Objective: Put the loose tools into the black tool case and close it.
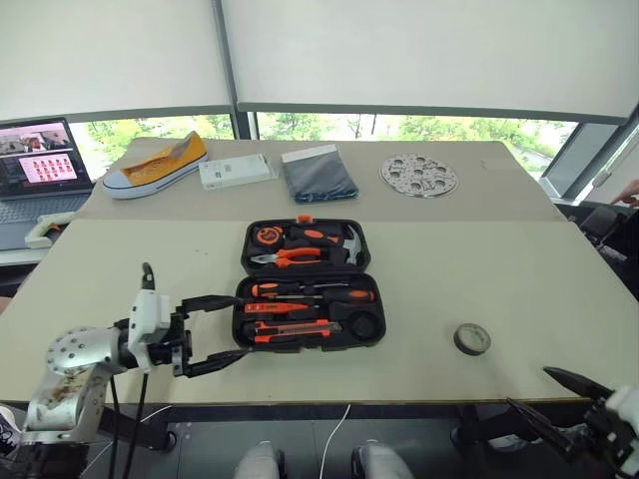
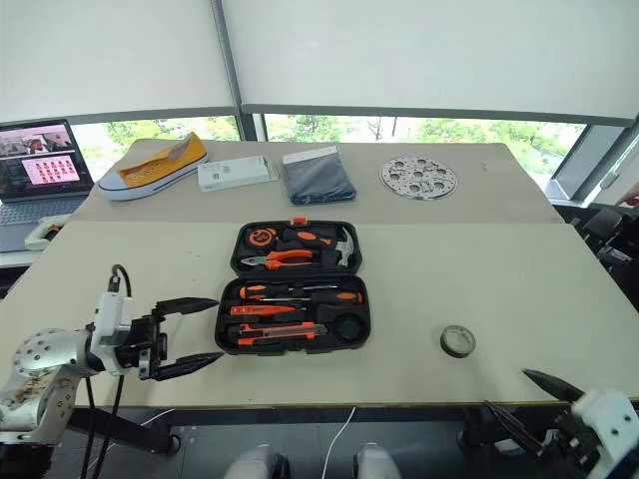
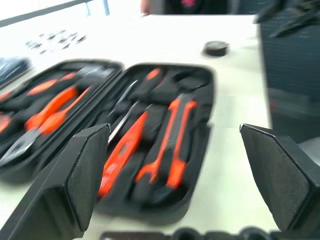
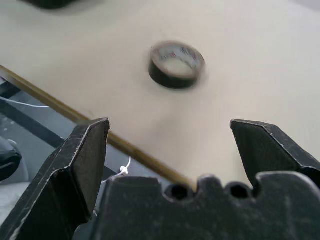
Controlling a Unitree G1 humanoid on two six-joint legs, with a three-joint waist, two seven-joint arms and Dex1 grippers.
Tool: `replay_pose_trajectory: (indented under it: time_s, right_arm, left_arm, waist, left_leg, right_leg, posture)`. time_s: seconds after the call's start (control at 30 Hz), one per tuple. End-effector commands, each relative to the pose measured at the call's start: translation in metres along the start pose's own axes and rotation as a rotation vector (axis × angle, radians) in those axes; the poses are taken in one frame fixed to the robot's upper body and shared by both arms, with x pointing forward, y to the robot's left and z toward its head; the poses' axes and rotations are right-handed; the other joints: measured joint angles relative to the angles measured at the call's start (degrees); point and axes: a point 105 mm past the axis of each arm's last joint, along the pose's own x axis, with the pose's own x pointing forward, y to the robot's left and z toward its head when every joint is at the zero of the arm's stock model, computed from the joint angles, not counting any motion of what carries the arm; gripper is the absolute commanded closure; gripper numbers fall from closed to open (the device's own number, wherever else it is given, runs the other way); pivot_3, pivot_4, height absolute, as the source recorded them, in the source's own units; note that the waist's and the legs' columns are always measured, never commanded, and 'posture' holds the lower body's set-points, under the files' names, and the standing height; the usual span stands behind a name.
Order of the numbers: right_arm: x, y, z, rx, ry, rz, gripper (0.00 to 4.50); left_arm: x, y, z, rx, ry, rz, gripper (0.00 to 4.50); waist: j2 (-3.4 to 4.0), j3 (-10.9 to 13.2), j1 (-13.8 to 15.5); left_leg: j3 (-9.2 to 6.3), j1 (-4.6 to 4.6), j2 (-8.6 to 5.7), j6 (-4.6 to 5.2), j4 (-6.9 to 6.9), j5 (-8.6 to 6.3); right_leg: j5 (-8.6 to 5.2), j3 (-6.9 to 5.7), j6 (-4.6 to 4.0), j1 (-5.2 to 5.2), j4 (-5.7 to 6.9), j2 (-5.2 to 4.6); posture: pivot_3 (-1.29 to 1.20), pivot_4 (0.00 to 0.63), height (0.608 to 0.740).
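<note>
Table (image 1: 419, 269): one open case (image 1: 310, 284), one tape roll (image 1: 472, 339).

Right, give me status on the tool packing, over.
Left pincer open, beside the open case. Right pincer open, off the table edge. Tape roll loose on the table, not yet packed. Nothing blocking it.

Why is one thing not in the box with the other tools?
The small tape roll lies alone on the table, to the right of the open black tool case. The screwdrivers and knife already sit in their slots, and the round recess looks empty. Both hands are open and hold nothing.
</note>
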Motion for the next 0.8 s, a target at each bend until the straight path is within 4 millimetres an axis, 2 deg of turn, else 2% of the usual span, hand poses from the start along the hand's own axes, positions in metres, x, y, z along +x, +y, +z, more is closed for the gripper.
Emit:
replay_pose_trajectory:
  time_s: [0.03,0.13,0.2,0.4,0.53,0.63,0.8]
  right_arm:
    - [0.019,0.006,0.024,0.019,0.112,0.143,0.0]
    - [0.033,0.0,0.04,-0.016,0.164,0.165,0.0]
    - [0.039,0.0,0.043,-0.018,0.203,0.184,0.0]
    - [0.058,-0.002,0.035,-0.053,0.291,0.212,0.0]
    - [0.066,-0.007,0.021,-0.036,0.342,0.205,0.0]
    - [0.073,-0.015,0.011,-0.032,0.383,0.171,0.73]
    - [0.083,-0.017,0.009,-0.048,0.38,0.186,2.4]
  left_arm:
    - [0.013,-0.016,0.008,0.032,-0.021,-0.127,0.06]
    - [0.018,-0.018,0.008,0.065,-0.024,-0.166,0.06]
    - [0.021,-0.016,0.008,0.075,-0.029,-0.169,0.06]
    - [0.029,-0.017,0.008,0.104,-0.044,-0.18,0.06]
    - [0.03,-0.02,0.007,0.108,-0.043,-0.18,0.06]
    - [0.031,-0.022,0.007,0.111,-0.04,-0.181,0.0]
    - [0.029,-0.025,0.005,0.101,-0.026,-0.181,0.0]
  waist:
    - [-0.01,0.0,-0.1]
    - [-0.12,0.0,0.1]
    - [-0.17,0.1,0.3]
    - [-0.22,0.1,0.4]
    - [-0.29,0.1,0.3]
    - [-0.29,0.1,0.3]
    - [-0.29,0.1,0.3]
  left_leg:
    - [0.02,0.01,-0.02,0.05,0.01,0.03]
    - [0.1,-0.04,0.0,0.28,0.0,0.17]
    - [0.06,-0.08,0.04,0.28,0.0,0.16]
    - [0.03,-0.38,-0.03,0.32,0.0,0.14]
    - [0.03,-0.39,-0.04,0.35,0.01,0.1]
    - [0.04,-0.35,-0.03,0.35,0.01,0.1]
    - [0.04,-0.32,-0.01,0.35,0.06,0.11]
  right_leg:
    - [0.0,0.02,0.0,0.0,0.01,0.04]
    - [0.0,0.09,-0.01,-0.01,-0.04,0.22]
    - [-0.03,0.06,-0.07,-0.03,-0.06,0.33]
    - [-0.04,0.01,0.0,-0.11,-0.25,0.29]
    - [-0.05,0.02,0.05,-0.1,-0.27,0.29]
    - [-0.05,0.02,0.05,-0.08,-0.25,0.29]
    - [-0.04,0.02,0.05,-0.08,-0.19,0.31]
  posture:
    - [0.0,0.15,0.74]
    - [0.0,0.15,0.74]
    - [0.0,0.15,0.74]
    - [0.0,0.15,0.74]
    - [0.0,0.15,0.74]
    - [0.0,0.15,0.74]
    - [0.0,0.15,0.74]
